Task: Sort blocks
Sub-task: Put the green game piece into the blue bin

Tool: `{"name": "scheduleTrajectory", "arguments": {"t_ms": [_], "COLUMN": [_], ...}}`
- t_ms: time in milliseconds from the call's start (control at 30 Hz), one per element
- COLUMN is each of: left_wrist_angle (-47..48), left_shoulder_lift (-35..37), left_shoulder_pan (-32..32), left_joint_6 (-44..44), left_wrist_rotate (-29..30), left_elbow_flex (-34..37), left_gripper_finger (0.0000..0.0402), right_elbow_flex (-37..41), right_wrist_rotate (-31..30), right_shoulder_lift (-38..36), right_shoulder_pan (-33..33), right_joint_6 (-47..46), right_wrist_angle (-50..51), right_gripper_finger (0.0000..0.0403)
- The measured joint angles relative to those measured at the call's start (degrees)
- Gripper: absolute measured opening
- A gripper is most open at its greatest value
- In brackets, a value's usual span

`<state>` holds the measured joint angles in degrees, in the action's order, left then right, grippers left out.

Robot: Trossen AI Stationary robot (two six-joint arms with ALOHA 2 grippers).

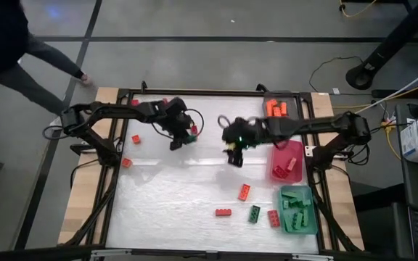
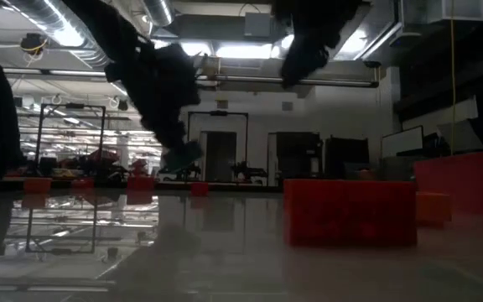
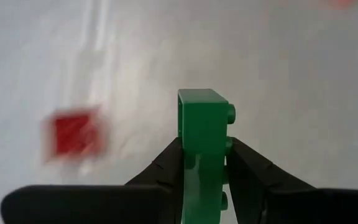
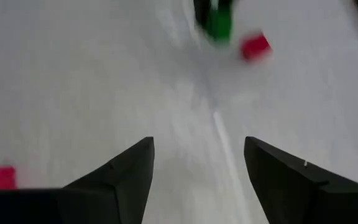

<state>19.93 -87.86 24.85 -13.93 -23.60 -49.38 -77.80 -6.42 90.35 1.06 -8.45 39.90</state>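
**Green brick in the left gripper's clamp, right gripper spread wide over bare table**

The left gripper (image 3: pixel 205 163) has its two dark fingers (image 3: pixel 166 165) clenched on a small green studded plastic brick (image 3: pixel 202 134), standing upright on edge between the pads, studs facing sideways. Seen from above, that gripper (image 1: pixel 183 138) sits over the middle-left of the white tabletop (image 1: pixel 173 196), the green brick (image 1: pixel 191 140) at its tip, with a small red brick (image 1: pixel 194 129) right beside it. From the table-level camera, the brick (image 2: pixel 183 155) hangs off the surface, clear of the table.

The right gripper (image 4: pixel 197 168) hovers near the table's centre (image 1: pixel 233 154), fingers (image 4: pixel 126 171) parted and holding nothing, just white surface between them.

Loose bricks dot the table: a red brick (image 1: pixel 136 138) and another red one (image 1: pixel 126 162) on the left side, then towards the near right an orange-red brick (image 1: pixel 244 191), a flat red brick (image 1: pixel 223 212), a dark green brick (image 1: pixel 254 213) and one more red brick (image 1: pixel 273 218).

Down the right edge stand three trays: a grey rectangular tray (image 1: pixel 290 97) with orange bricks (image 1: pixel 276 109), a pink tray (image 1: pixel 297 152) with red bricks (image 1: pixel 284 168), and a teal tray (image 1: pixel 311 226) with green bricks (image 1: pixel 296 206).

A person's legs show beyond the far left corner.
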Motion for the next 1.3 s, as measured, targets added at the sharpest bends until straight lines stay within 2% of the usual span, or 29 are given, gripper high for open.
{"name": "scheduleTrajectory", "arguments": {"t_ms": [67,233,400,533,700,867,1067,1167,1300], "left_wrist_angle": [-4.14,-15.01,-26.62,-32.04,-35.80,-37.95,-39.33,-38.42,-38.47], "left_shoulder_lift": [0.40,0.43,0.43,0.43,0.43,0.43,0.43,0.43,0.43], "left_shoulder_pan": [-3.52,-14.22,-23.70,-28.54,-31.61,-33.05,-34.29,-34.39,-34.39], "left_joint_6": [2.01,4.26,4.39,4.88,4.96,6.21,6.57,6.57,6.81], "left_wrist_rotate": [-2.02,-1.40,4.53,12.73,18.31,18.57,18.55,18.54,18.54], "left_elbow_flex": [-0.01,-0.01,-0.02,-0.03,-0.07,-0.07,-0.09,-0.09,-0.09], "left_gripper_finger": [0.0074,0.0075,0.0075,0.0077,0.0077,0.0078,0.0078,0.0079,0.0081], "right_elbow_flex": [0.00,0.00,0.00,0.00,0.00,0.00,0.00,0.00,0.00], "right_wrist_rotate": [-3.12,-7.96,-8.26,-8.25,-8.06,-8.67,-13.83,-14.58,-14.56], "right_shoulder_lift": [0.00,0.00,0.00,0.00,0.40,2.16,4.88,5.18,5.18], "right_shoulder_pan": [3.40,9.35,12.51,14.78,17.58,19.49,20.32,20.32,20.30], "right_joint_6": [-0.04,-1.21,-7.41,-9.37,-9.50,-9.53,-9.20,-9.10,-9.11], "right_wrist_angle": [-2.81,-6.74,-6.82,-6.84,-7.59,-9.80,-14.76,-15.54,-15.85], "right_gripper_finger": [0.0248,0.0248,0.0248,0.0248,0.0248,0.0248,0.0248,0.0247,0.0218]}}
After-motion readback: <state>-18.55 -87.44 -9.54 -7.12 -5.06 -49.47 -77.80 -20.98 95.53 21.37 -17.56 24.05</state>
